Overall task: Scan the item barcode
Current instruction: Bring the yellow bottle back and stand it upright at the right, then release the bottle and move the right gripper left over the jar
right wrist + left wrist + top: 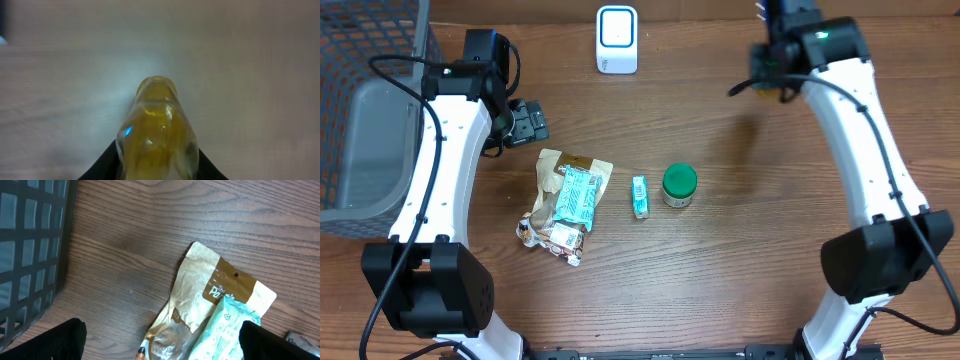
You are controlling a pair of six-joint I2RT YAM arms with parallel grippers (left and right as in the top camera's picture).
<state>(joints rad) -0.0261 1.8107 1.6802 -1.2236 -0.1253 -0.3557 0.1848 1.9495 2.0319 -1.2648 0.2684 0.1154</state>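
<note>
Near the left edge of the surface (750,260), the left pincer (528,122) is held wide open beside a brown pouch (552,172). A white scanner (617,39) is set at the far edge. Toward the far right corner, a yellowish bottle (156,130) is gripped by the right pincer (767,72).

Blurred yellow bottle (156,135) runs off the bottom edge.

overhead: top-down | left wrist: close, shares pouch (197,287) | right wrist: close

Wooden table (740,280) with white scanner (617,40), brown pouch (548,168), small packet (640,196), green-lidded jar (679,185)
</note>
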